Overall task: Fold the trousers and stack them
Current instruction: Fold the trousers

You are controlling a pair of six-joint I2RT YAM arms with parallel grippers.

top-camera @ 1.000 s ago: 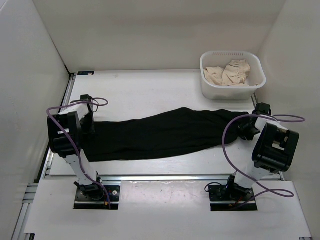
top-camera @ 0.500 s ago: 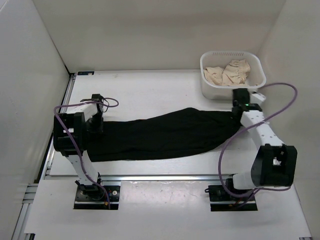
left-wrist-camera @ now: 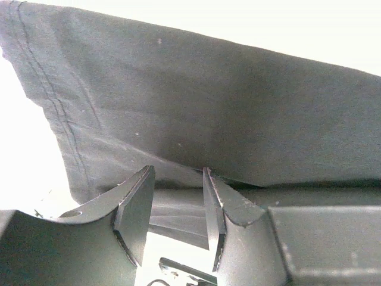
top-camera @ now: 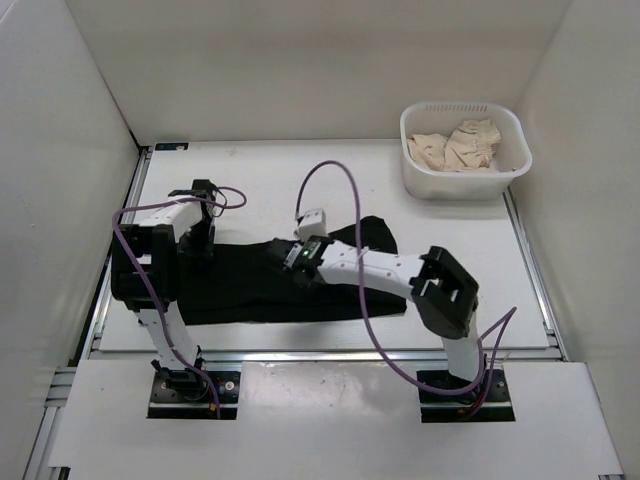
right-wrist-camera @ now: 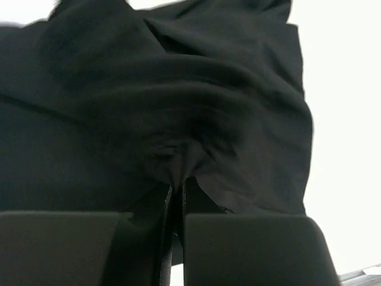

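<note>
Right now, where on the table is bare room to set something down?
Free: the far strip between trousers and back wall, left of the basket; the table right of the trousers. Crowded: around the left pincer and right pincer.

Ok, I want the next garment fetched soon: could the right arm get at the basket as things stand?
Probably not yet. The right gripper is shut on a fold of the trousers at mid-table, far from the basket in the far right corner. Nothing blocks the way there.
</note>
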